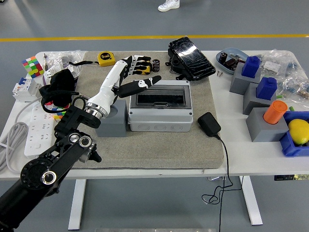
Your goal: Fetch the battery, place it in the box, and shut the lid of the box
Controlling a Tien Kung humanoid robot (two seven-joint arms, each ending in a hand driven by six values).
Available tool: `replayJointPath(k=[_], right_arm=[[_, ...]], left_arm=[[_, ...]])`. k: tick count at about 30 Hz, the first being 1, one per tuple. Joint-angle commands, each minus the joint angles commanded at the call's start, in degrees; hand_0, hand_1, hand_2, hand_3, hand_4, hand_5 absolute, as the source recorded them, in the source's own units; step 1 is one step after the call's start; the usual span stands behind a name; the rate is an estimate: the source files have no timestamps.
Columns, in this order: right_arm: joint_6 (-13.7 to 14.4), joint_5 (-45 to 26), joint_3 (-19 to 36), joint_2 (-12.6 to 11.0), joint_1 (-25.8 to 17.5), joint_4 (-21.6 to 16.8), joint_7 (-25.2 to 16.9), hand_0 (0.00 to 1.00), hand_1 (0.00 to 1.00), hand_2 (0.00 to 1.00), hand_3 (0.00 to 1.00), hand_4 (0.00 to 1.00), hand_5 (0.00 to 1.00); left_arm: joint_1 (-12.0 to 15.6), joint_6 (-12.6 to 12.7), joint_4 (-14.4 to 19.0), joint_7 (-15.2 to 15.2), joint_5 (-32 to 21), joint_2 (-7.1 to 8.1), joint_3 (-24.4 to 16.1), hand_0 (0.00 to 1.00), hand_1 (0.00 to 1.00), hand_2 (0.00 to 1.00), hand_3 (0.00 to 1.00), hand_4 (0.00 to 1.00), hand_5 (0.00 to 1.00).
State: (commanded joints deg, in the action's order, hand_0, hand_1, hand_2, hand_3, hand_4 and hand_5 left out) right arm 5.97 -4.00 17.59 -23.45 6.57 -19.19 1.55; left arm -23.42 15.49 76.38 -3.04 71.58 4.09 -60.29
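Left hand (131, 72) open and empty, fingers spread above the closed grey box's (159, 112) far-left corner.

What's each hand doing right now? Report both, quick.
Left hand: open, fingers spread, holding nothing, above the grey box.
Right hand: not in view.

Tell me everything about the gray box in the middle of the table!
The gray box looks like hard plastic, rectangular, lying flat on a tan mat. Its lid is down, with a dark window on top. A smaller gray block sits against its left side. A black charger lies just right of it, apart. The left robot hand hovers open over its back-left corner; I can't tell if the thumb touches it.
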Motion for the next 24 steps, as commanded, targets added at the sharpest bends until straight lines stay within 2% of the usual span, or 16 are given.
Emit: replayJointPath(k=[5, 8, 13, 24], right_arm=[[-0.01, -0.23, -0.18, -0.03, 0.02, 0.09, 0.02, 0.565, 0.594, 0.565, 0.541, 0.918, 0.470], [-0.04, -0.31, -0.34, -0.04, 0.01, 0.10, 0.03, 0.565, 0.594, 0.565, 0.541, 0.918, 0.470], [0.01, -0.37, -0.52, -0.05, 0.05, 0.12, 0.06, 0.565, 0.594, 0.566, 0.541, 0.918, 0.470], [0.09, -0.32, -0.68, -0.07, 0.44, 0.08, 0.08, 0.565, 0.595, 0.566, 0.542, 0.918, 0.470]], left_arm=[[2.68, -1.67, -0.25, -3.64, -10.81, 0.25, -6.09, 0.695, 0.701, 0.665, 0.698, 0.998, 0.421], [3.74, -2.55, -0.67, -4.85, -14.43, 0.37, -9.49, 0.695, 0.701, 0.665, 0.698, 0.998, 0.421], [4.64, -3.94, -1.85, -5.39, -17.10, 0.62, -14.10, 0.701, 0.701, 0.662, 0.689, 0.998, 0.424], [5.41, -5.97, -3.54, -6.29, -19.66, 1.05, -17.66, 0.698, 0.686, 0.661, 0.689, 0.998, 0.426]])
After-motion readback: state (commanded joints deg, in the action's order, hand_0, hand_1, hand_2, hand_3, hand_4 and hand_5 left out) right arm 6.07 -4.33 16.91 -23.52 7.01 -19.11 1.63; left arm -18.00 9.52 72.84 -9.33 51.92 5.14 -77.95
